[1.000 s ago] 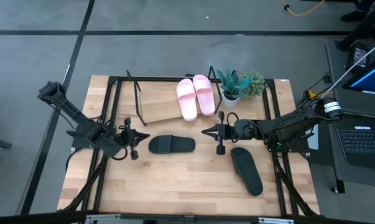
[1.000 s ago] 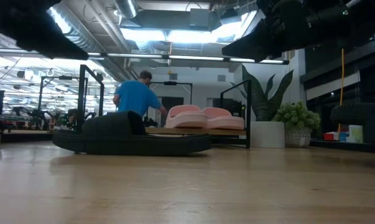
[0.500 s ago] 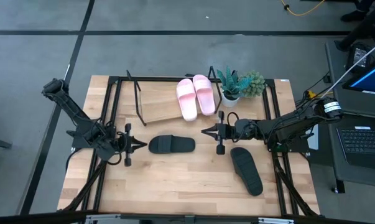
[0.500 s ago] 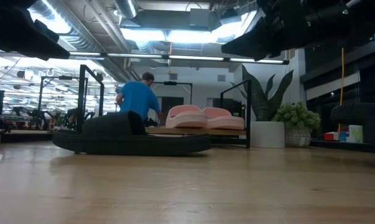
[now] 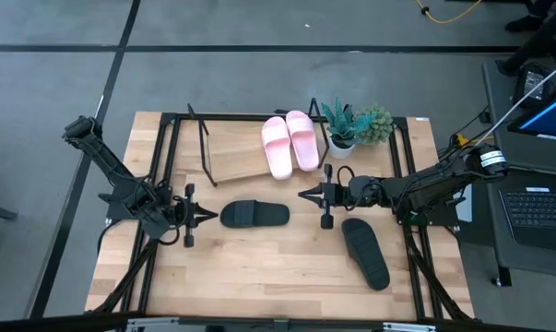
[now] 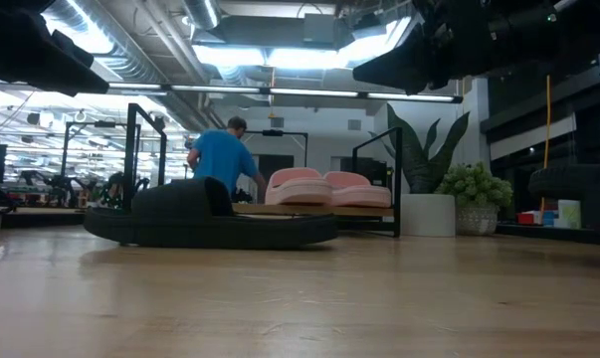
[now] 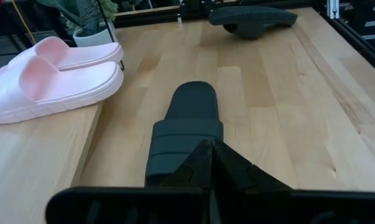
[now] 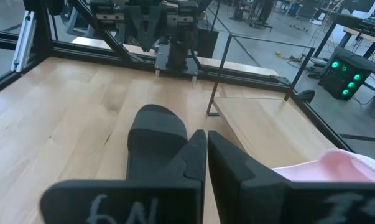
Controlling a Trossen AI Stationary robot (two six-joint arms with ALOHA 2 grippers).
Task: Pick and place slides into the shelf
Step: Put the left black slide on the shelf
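One black slide (image 5: pixel 254 214) lies flat on the tabletop between my two grippers, its sole on the wood. It also shows as the black slide (image 7: pixel 187 121) in the left wrist view and the black slide (image 8: pixel 153 146) in the right wrist view. My left gripper (image 5: pixel 210 215) is shut, level with the slide and just off its left end. My right gripper (image 5: pixel 302 195) is shut and hovers off its right end, slightly farther back. The second black slide (image 5: pixel 365 251) lies near the right front. Two pink slides (image 5: pixel 289 141) rest side by side on the right part of the shelf (image 5: pixel 236 155).
Two potted plants (image 5: pixel 356 124) stand right of the shelf, close to the pink slides. The shelf's black wire frame (image 5: pixel 204 138) stands up around the tilted board. Bare wood lies toward the near edge. A person in a blue shirt (image 6: pixel 220 159) is in the room behind.
My left gripper has moved a little toward the table's near edge, into line with the black slide's left end, and has since held still. The slides have not moved.
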